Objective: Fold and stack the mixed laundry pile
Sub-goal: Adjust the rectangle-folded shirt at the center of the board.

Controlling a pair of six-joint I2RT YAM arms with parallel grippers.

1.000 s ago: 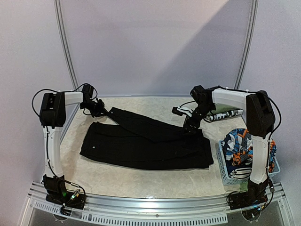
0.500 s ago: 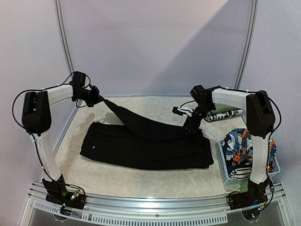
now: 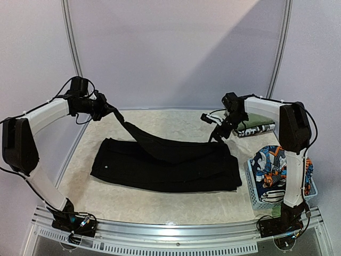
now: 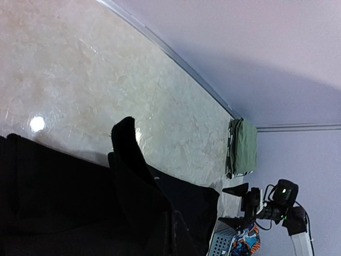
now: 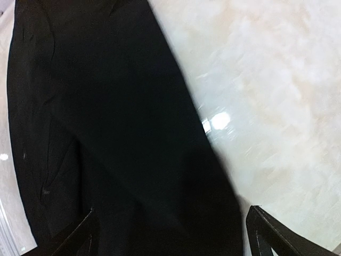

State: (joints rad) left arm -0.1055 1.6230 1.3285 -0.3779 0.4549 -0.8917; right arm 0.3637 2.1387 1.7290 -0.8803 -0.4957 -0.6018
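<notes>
Across the middle of the worktop (image 3: 176, 121): large black garment (image 3: 165, 170), lying flat, long side running left to right. One end of it is lifted off the surface as a sagging band that rises toward the far-left corner.

Left gripper (image 3: 108, 110): raised above the far-left corner, jaws together, pinched on the top of that band.

Right gripper (image 3: 217, 134): low over the garment's far-right corner, jaws wide apart. The wrist view shows its fingers (image 5: 74, 237) straddling black cloth; I cannot tell if they touch it.

Right edge: pale blue basket (image 3: 257, 198) with a cartoon-print garment (image 3: 268, 162) heaped in it.

Far-right corner: folded olive cloth (image 3: 260, 119) resting on a black-and-white printed piece (image 3: 250, 131).
</notes>
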